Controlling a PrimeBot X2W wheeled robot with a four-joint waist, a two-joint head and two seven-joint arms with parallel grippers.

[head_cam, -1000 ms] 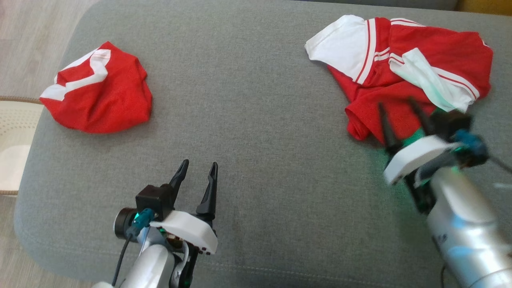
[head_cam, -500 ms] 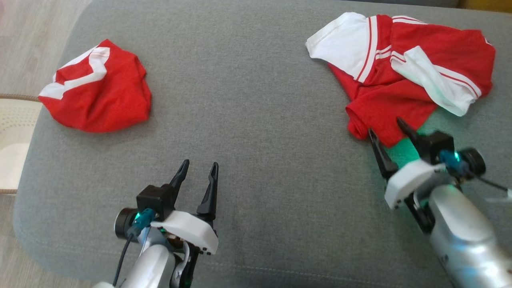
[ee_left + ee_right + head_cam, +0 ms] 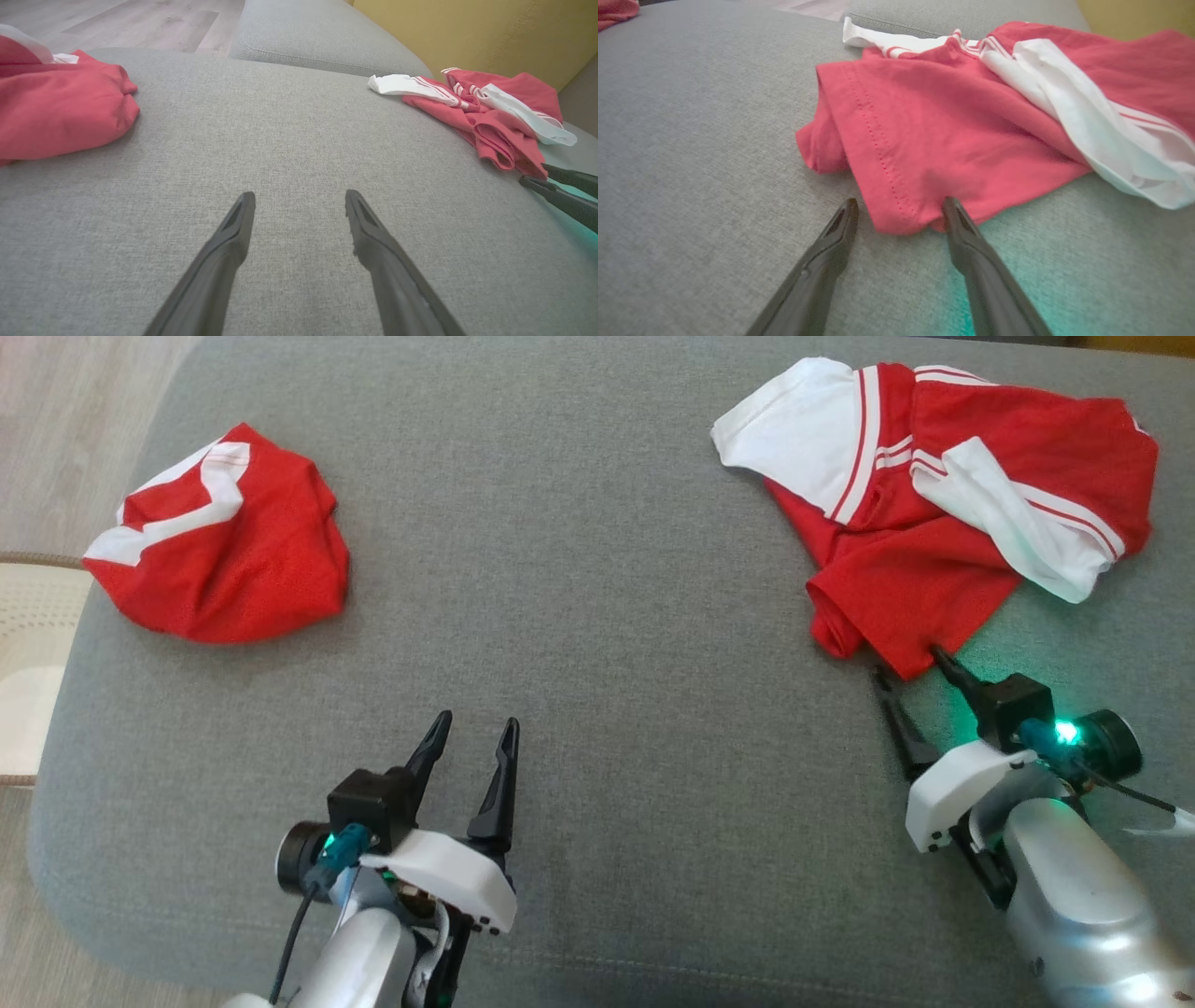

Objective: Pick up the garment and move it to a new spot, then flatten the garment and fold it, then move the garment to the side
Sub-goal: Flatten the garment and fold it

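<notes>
Fingers [image 3: 499,775] of the left gripper [image 3: 474,730] gape empty over the couch [image 3: 597,523] in the head view; the right gripper [image 3: 907,665] gapes at the shirt's [image 3: 896,569] near corner. Left wrist view: shirt far right. Right wrist view: one tip at the hem, nothing gripped.

The left hand [image 3: 477,719] and right hand [image 3: 907,664] have dark tapered fingers [image 3: 493,793], white wrist shells [image 3: 448,879], silver forearms [image 3: 1074,889].

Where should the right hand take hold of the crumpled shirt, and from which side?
The near red hem corner, coming in low from the robot's side: it lies flat on the sofa at the shirt edge, between the fingers of the open right hand, so one might slide under.
</notes>
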